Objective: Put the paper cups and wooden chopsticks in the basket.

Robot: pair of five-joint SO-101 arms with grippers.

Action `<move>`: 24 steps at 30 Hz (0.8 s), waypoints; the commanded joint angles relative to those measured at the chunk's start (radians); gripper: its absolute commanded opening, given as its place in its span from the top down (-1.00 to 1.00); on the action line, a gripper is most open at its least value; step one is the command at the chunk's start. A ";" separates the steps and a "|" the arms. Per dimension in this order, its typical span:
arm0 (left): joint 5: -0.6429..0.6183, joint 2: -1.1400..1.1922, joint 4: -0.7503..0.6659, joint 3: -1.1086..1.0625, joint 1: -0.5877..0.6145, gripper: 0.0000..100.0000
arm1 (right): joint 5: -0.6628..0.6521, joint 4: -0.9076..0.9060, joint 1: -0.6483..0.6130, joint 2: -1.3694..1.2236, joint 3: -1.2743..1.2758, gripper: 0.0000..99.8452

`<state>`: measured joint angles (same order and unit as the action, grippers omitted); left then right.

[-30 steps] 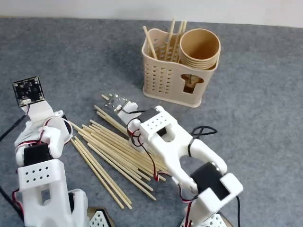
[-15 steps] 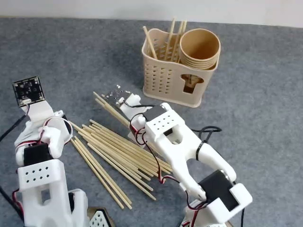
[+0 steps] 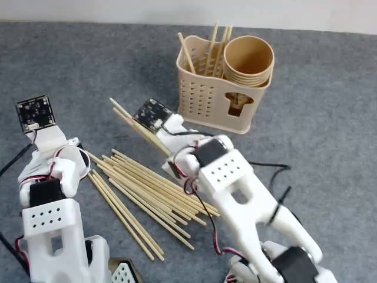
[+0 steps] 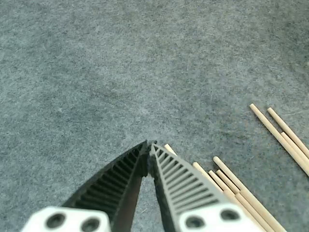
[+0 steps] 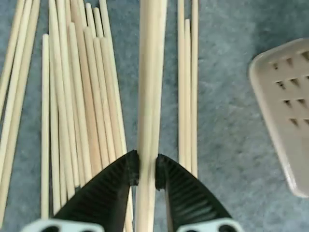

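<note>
Left pincer: the left pincer was clenched on nothing, its tips touching over the grey mat.
Loose chopsticks: the loose chopsticks lay fanned flat between the two pincers. Their nearest ends were just beside the left pincer's tips, and the rest ran under and on both sides of the right pincer.
Right pincer: the right pincer was clamped on the held chopsticks, which sat above the pile with their long ends sticking out ahead of the jaws.
Basket: the basket stood near the right pincer, just beyond it and not touching.
Paper cups: the paper cups were nested in the basket's compartment farther from that pincer.
Done: by my judgement, the cups, plus a few stowed chopsticks standing in the nearer compartment.
Left: the held chopsticks had not yet gone in, and the loose pile, the bulk of the work, remained.
</note>
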<state>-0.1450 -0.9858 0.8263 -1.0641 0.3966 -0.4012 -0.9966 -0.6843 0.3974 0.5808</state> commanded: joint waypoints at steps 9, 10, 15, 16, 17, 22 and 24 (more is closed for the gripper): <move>-0.005 -0.021 -0.020 0.013 0.012 0.94 | 0.100 0.194 -0.004 0.335 0.159 0.99; -0.005 -0.021 -0.020 0.013 0.012 0.94 | 0.100 0.194 -0.004 0.358 0.166 0.99; -0.005 -0.021 -0.020 0.012 0.012 0.94 | 0.143 0.243 -0.005 0.450 0.209 0.99; -0.005 -0.021 -0.020 0.012 0.012 0.94 | 0.155 0.268 -0.005 0.464 0.225 0.99; -0.005 -0.021 -0.020 0.012 0.012 0.94 | 0.164 0.292 -0.005 0.478 0.240 0.99; -0.005 -0.021 -0.020 0.012 0.012 0.94 | 0.170 0.458 -0.005 0.539 0.297 0.99; -0.005 -0.021 -0.020 0.012 0.012 0.94 | 0.172 0.513 -0.005 0.553 0.298 0.99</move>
<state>-0.1450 -0.9858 0.8263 -1.0641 0.3966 -0.2386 -0.5746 -0.6843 0.9007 0.8907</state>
